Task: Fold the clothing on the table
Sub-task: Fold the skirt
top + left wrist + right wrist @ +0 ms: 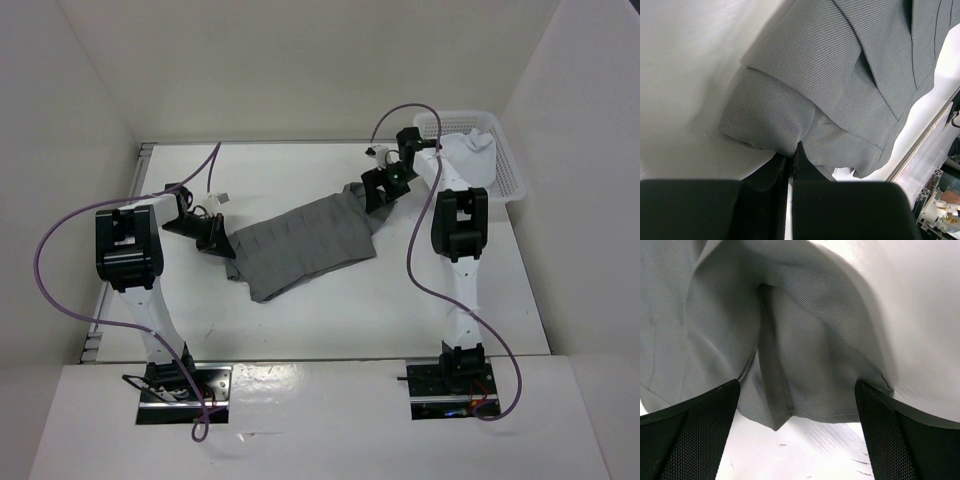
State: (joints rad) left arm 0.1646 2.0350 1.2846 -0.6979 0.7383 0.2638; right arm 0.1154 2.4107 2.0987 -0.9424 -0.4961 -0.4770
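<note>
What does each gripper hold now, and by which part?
The left gripper pinches the skirt at a folded edge. The right gripper stands open over the other end, holding nothing.

Finely ribbed grey cloth skirt (305, 245), matt white table (330, 310), plastic basket (511, 170)

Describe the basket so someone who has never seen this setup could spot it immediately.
Find the white table and look to its far right corner. The basket sits there, white plastic lattice with a crumpled white cloth inside. It is the only container; the grey skirt lies spread mid-table.
</note>
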